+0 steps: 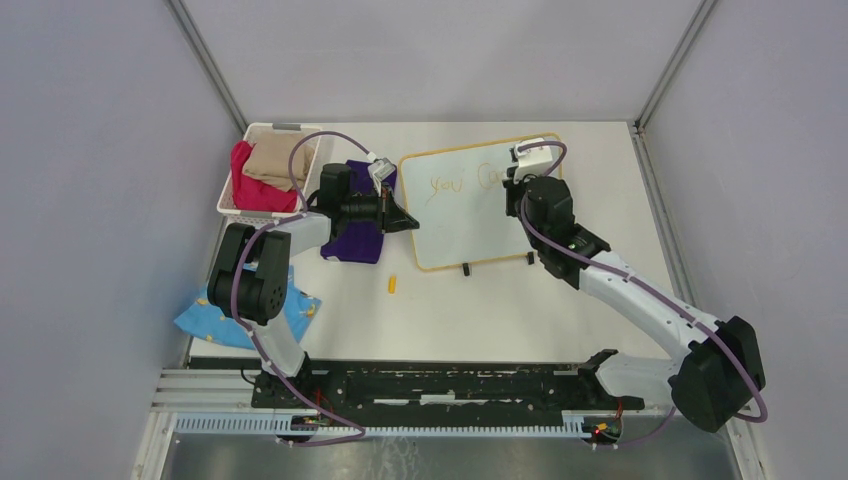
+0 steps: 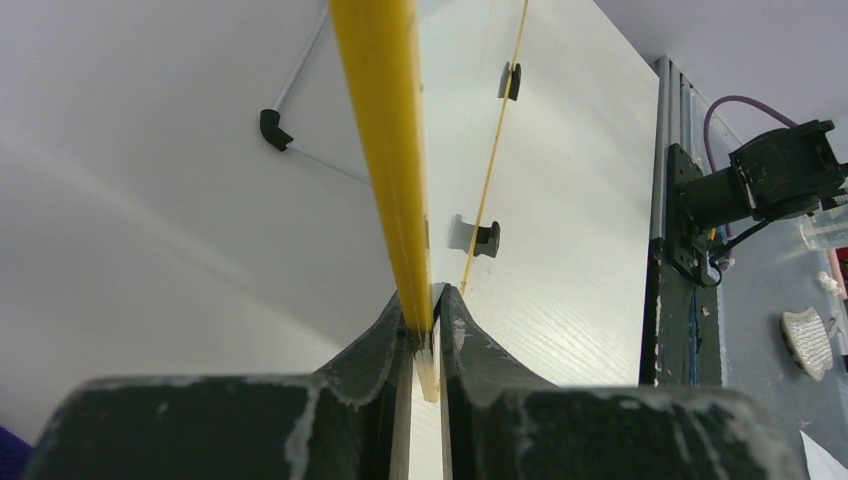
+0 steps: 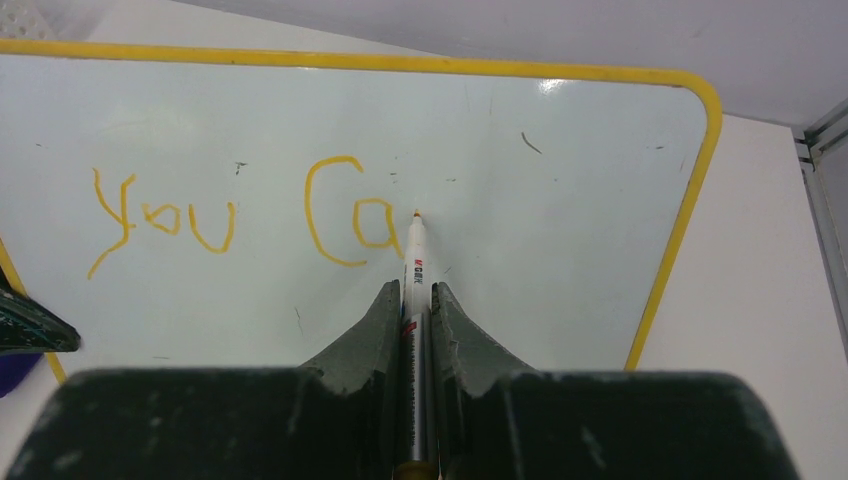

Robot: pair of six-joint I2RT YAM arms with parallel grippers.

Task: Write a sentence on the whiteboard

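Note:
The whiteboard (image 1: pixel 470 225), white with a yellow-orange frame and two small black feet, stands tilted mid-table. My left gripper (image 1: pixel 408 222) is shut on its left edge; the left wrist view shows the yellow frame (image 2: pixel 385 150) pinched between the jaws. My right gripper (image 3: pixel 416 290) is shut on a white marker (image 3: pixel 415 250), its orange tip touching the board just right of the written "a". The sentence (image 3: pixel 250 215) reads "you Ca" in thin orange letters. In the top view the right gripper (image 1: pixel 516 182) hovers over the board's upper right part.
A white basket (image 1: pixel 232 210) of red and tan cloths stands at the far left. A purple cloth (image 1: pixel 352 245) lies under the left arm. A blue patterned cloth (image 1: pixel 205 318) lies near the left edge. A small orange cap (image 1: pixel 392 284) lies before the board.

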